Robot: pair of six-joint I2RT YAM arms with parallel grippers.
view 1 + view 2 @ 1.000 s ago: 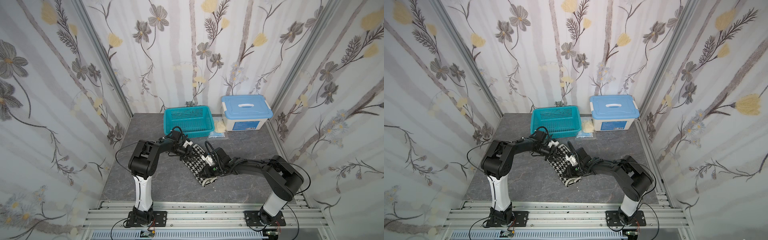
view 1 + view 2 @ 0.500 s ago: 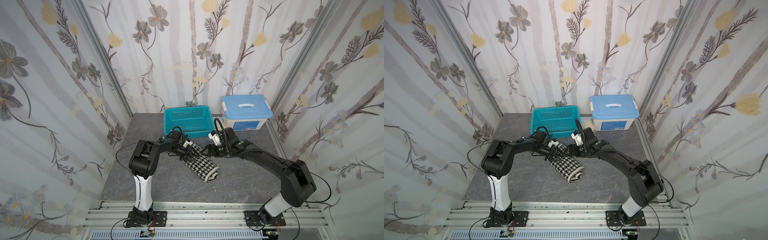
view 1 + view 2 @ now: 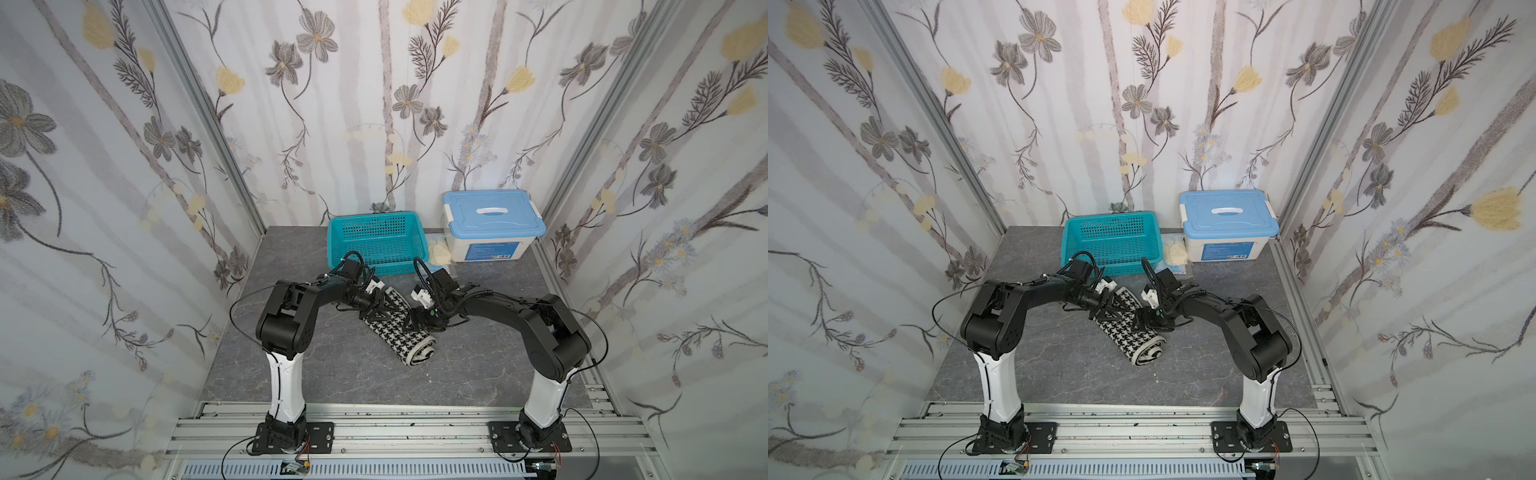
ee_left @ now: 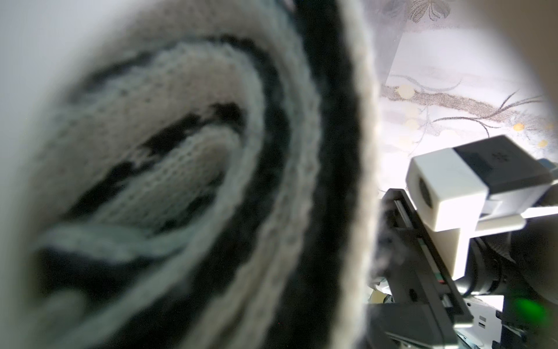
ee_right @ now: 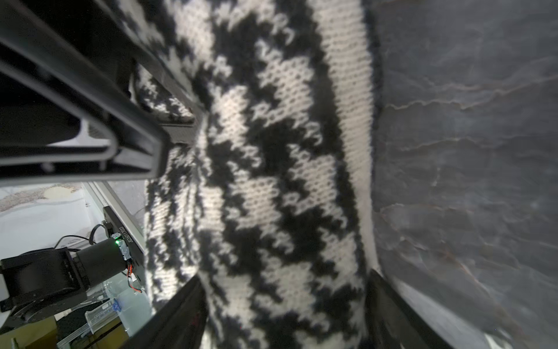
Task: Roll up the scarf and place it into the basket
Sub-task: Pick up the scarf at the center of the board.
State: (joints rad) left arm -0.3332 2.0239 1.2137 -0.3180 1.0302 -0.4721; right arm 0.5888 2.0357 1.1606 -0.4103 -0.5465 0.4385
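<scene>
Scarf [image 3: 401,334] is rolled and lies on the table [image 3: 324,374]. Its long axis is diagonal, spiral end nearest the arm bases, other end pointing at the basket. Right gripper [image 3: 419,319] straddles the roll from its right side, jaws apart, fingers [image 5: 181,317] either side of the cloth. Left gripper [image 3: 379,309] is clamped across the roll's far part. Basket [image 3: 376,218] sits just beyond, nearer the left arm.

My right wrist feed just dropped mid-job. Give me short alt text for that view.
A rolled black-and-white houndstooth knitted scarf fills most of the view, lying between the spread black fingers of the open right gripper. The left gripper clamps the scarf nearby, and grey marbled tabletop shows beside the roll.
</scene>
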